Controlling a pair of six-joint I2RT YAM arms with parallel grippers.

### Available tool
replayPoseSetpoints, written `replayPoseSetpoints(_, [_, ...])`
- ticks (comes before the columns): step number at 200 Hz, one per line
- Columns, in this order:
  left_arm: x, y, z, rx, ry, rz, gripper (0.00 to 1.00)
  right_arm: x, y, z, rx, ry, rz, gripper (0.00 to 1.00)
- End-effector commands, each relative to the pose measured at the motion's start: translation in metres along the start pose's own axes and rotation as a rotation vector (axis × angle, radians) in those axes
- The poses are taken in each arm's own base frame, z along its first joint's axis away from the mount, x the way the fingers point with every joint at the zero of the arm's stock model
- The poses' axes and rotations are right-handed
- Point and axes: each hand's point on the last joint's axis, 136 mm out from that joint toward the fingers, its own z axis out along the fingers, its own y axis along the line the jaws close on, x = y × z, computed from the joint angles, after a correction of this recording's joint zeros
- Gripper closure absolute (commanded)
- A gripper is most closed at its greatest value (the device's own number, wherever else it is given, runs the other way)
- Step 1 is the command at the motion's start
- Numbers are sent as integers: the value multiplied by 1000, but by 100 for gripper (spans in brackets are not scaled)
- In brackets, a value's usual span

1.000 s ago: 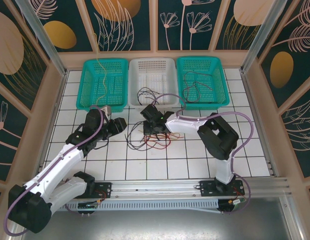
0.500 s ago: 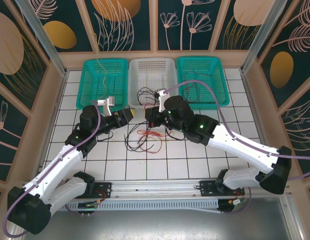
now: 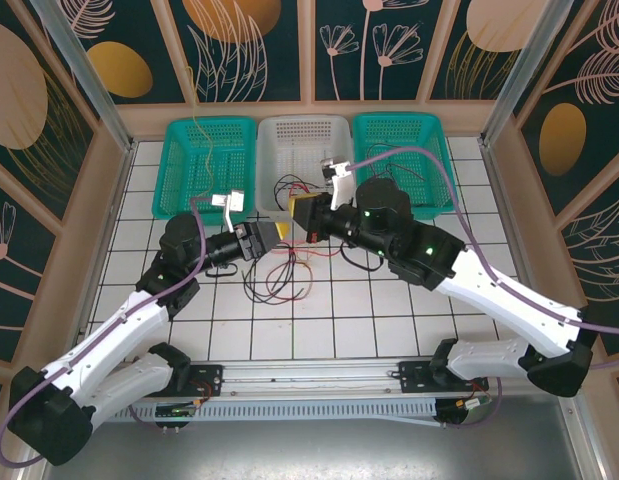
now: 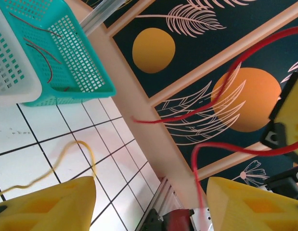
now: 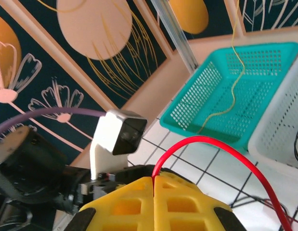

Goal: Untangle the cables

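The cables lie as a loose tangle of red and black wires (image 3: pixel 279 275) on the tiled floor between the arms. My right gripper (image 3: pixel 297 212) is raised above the tangle, shut on a red cable (image 5: pixel 211 142) that arcs up out of its closed yellow fingertips (image 5: pixel 154 180). My left gripper (image 3: pixel 277 233) faces it from the left, close by. Its yellow fingers (image 4: pixel 47 204) stand wide apart, so the left gripper (image 4: pixel 151 192) is open. Red cable strands (image 4: pixel 221 72) cross in front of it, ungripped. A yellow cable (image 4: pixel 67 159) trails on the floor by its left finger.
Three baskets stand along the back wall: a left teal basket (image 3: pixel 179 170) with a yellow wire, a white basket (image 3: pixel 307 132) with dark wires, and a right teal basket (image 3: pixel 429 140) with dark red wires. The left wrist camera (image 5: pixel 121 134) sits just ahead of my right fingers.
The right arm unfolded and swung up toward the white basket, lifting the red cable. The left gripper opened wider and moved right toward the right gripper.
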Motion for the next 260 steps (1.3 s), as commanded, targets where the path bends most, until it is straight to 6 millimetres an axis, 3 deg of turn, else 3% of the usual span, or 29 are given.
replayPoseSetpoints(1, [0, -11, -2, 47, -1, 28, 37, -52, 25, -30, -87, -163, -17, 100])
replayPoseSetpoints(26, [-5, 1, -4, -13, -44, -11, 32, -70, 36, -44, -128, -207, -40, 100])
replayPoseSetpoints(54, [-16, 16, -6, -61, -141, -204, 26, -83, 37, -51, -116, -233, -68, 100])
replayPoseSetpoints(73, [-22, 11, -7, 4, -187, -314, 25, -86, 37, -52, -115, -237, -91, 100])
replayPoseSetpoints(92, [-35, 2, -9, -12, -196, -293, 24, -80, 31, -47, -88, -206, -131, 100])
replayPoseSetpoints(112, [-50, 2, -16, -159, -187, -176, 21, -65, 18, -36, -33, -137, -184, 100])
replayPoseSetpoints(136, [-65, 13, -30, -261, -174, -176, 20, -51, 6, -28, 12, -86, -237, 100])
replayPoseSetpoints(168, [-50, 10, -10, -125, -25, -259, 33, -39, 2, -21, 11, -52, -284, 100])
replayPoseSetpoints(207, [-42, -9, 1, -34, 103, -165, 32, -29, -1, -6, 1, -17, -297, 100])
replayPoseSetpoints(260, [-34, -10, 7, -5, 165, -129, 33, -17, 3, 14, -41, 42, -306, 100])
